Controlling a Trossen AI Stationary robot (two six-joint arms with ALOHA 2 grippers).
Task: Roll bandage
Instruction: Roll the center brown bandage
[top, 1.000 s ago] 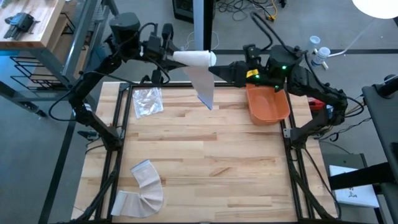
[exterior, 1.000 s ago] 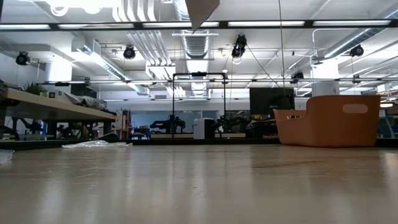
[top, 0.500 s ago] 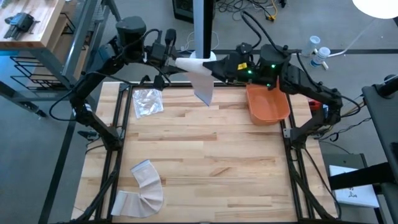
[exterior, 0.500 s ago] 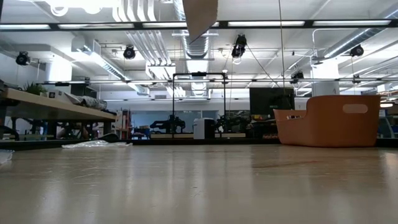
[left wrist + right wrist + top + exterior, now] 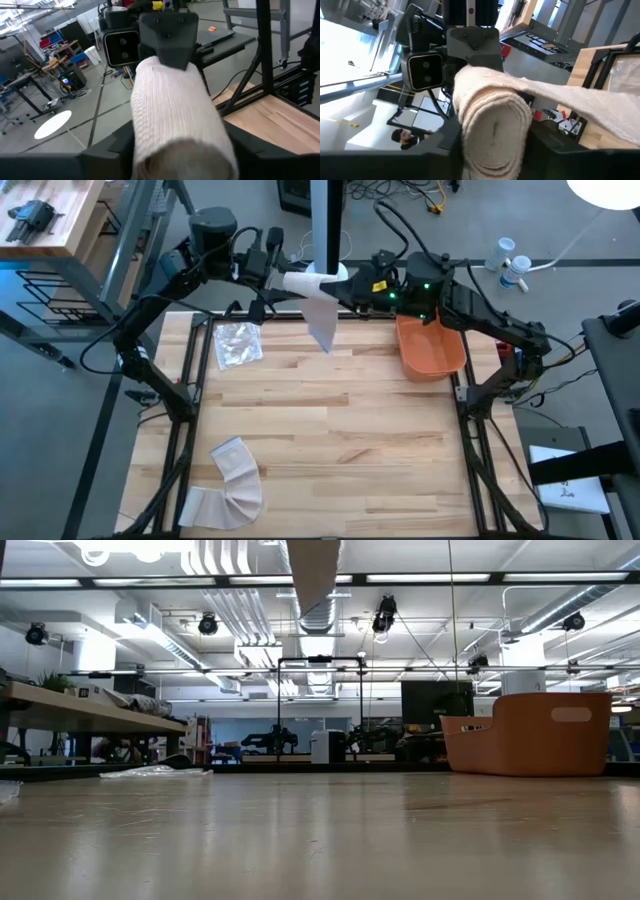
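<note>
Top centre of the high view: our L gripper (image 5: 284, 279) opens around & R gripper (image 5: 342, 286) clamps the white knitted bandage roll (image 5: 312, 281), tail hanging.

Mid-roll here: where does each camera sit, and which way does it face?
High view: overhead, straight down on the table; both arms meet at the bandage roll.
Low view: table height, facing the room; only the hanging bandage tail, orange bin.
Left wrist view: faces the right pincer across the roll.
Right wrist view: faces the left pincer.
Shared: the roll.
</note>
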